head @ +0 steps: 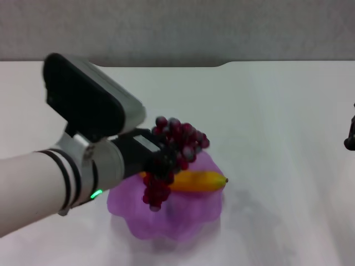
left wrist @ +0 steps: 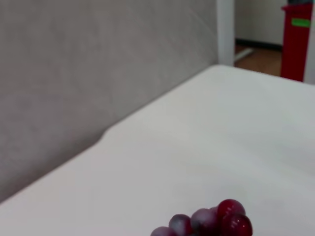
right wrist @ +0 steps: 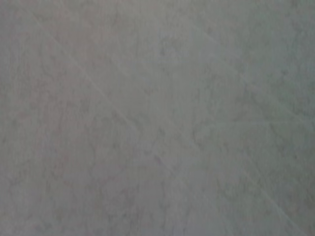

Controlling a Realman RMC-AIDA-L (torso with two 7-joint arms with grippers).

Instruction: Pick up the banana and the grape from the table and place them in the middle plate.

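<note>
We reach in from the near left corner of the table [head: 277,111] with our left arm, its white sleeve ending in a black, boxy wrist block. Our left claw [head: 158,163] is pinching the grape [head: 175,149], a bunch of small, round, glossy dark red-purple beads. The bunch is held above the middle plate [head: 183,219], one end lifted toward the far edge and the other hanging down over the plate's left part. In the left wrist view a few of the shiny round grapes [left wrist: 211,223] show against the smooth white table [left wrist: 221,147], with the notch of its far edge behind them.

The middle plate is translucent purple plastic with a wavy, petal-shaped rim, and it sits on the table near the middle of the near edge. The banana [head: 199,180] lies inside it, a smooth, curved yellow-orange piece with a dark tip pointing toward the right edge; its other end is hidden behind the grape.

The table is plain, matt white, and its far edge has a shallow notch against a grey, felt-like wall.

Our right claw [head: 350,136] only shows as a dark sliver at the right edge of the table, and we cannot tell how its fingers stand. The right wrist view shows only a grey, mottled surface.
</note>
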